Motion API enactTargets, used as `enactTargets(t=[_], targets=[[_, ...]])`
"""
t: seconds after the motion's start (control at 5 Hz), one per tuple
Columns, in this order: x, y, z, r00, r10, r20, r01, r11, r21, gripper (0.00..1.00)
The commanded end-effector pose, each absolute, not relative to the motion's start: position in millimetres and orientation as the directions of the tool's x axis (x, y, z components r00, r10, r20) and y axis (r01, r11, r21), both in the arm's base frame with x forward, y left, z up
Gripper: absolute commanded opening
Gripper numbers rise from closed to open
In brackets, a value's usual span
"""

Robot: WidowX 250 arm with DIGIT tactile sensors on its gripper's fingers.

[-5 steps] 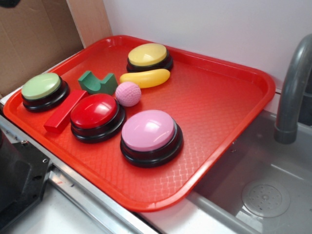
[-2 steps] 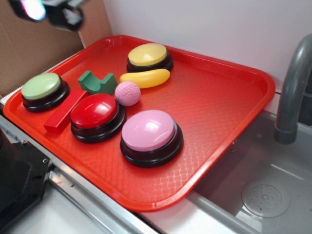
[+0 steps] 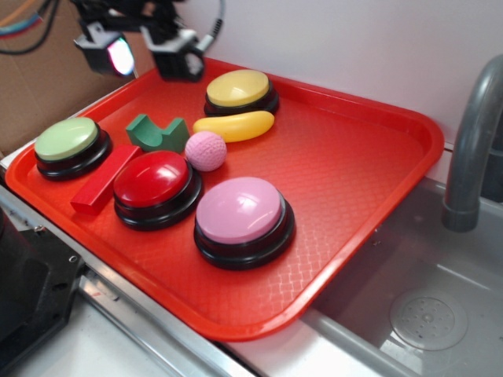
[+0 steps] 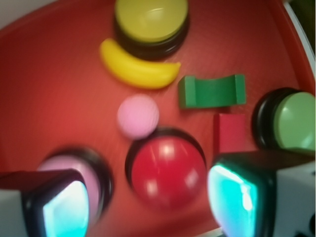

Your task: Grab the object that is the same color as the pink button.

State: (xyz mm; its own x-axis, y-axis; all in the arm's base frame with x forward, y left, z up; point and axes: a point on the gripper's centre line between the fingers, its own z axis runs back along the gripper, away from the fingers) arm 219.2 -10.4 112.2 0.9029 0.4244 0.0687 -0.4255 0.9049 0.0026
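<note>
Approach step: gripper (image 3: 149, 51) hangs wide open, empty, above the tray's far-left corner. Next: descend onto the ball (image 3: 206, 151) (wrist view blurred), probably clearing the red button (image 3: 154, 181).

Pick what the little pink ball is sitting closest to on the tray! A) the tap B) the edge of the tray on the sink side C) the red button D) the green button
C: the pink ball sits right at the rim of the red button, with the banana just behind it, while the green button is far off at the tray's other end.
</note>
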Motion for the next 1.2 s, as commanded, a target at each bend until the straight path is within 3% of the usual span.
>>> enactTargets(t=[0.0, 0.4, 0.6, 0.8, 1.0], targets=[[245, -2, 83, 0.859, 0.493, 0.134, -0.506, 0.858, 0.089, 1.00], [253, -2, 57, 0.851, 0.515, 0.103, -0.525, 0.843, 0.119, 1.00], [255, -3, 48, 0.849, 0.519, 0.096, -0.527, 0.844, 0.097, 0.58], [256, -4, 46, 0.862, 0.501, 0.074, -0.506, 0.857, 0.092, 0.00], [257, -5, 41, 0.862, 0.504, 0.052, -0.507, 0.858, 0.085, 0.00]])
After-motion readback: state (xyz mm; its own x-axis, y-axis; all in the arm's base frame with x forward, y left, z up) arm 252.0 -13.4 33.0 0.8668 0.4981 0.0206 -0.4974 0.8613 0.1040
